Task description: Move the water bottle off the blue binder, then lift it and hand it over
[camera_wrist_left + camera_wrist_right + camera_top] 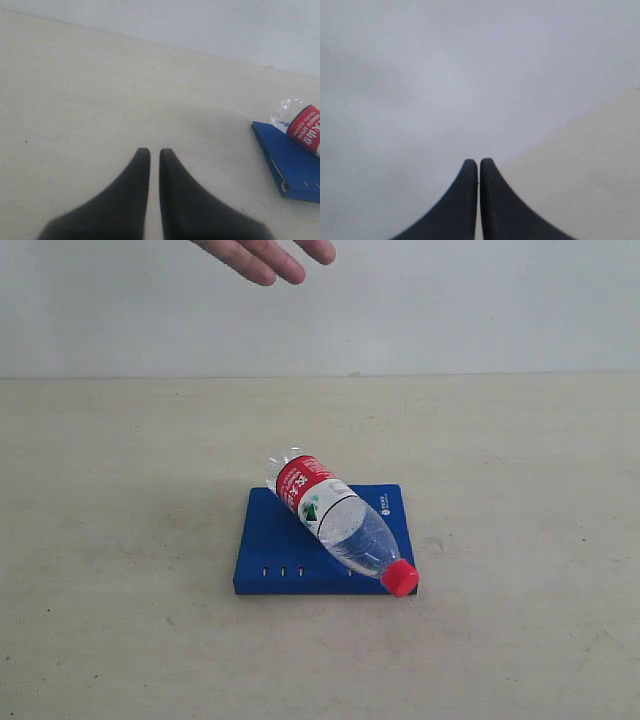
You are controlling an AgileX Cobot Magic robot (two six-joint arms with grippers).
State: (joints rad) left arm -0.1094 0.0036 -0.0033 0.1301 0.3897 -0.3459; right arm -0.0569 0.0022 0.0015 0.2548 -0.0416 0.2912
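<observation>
Water bottle (335, 520) lying on blue binder (265, 545), beige tabletop (120, 540), pale wall (480, 300); left hand (154, 152), right hand (479, 162) closed (empty)

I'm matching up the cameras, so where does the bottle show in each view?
Exterior: bottle lies diagonally on the binder, mid-picture.
Left wrist: only its base end, cut by the frame edge, on the binder.
Right wrist: not in it.
Shared landmark: the binder.
</observation>
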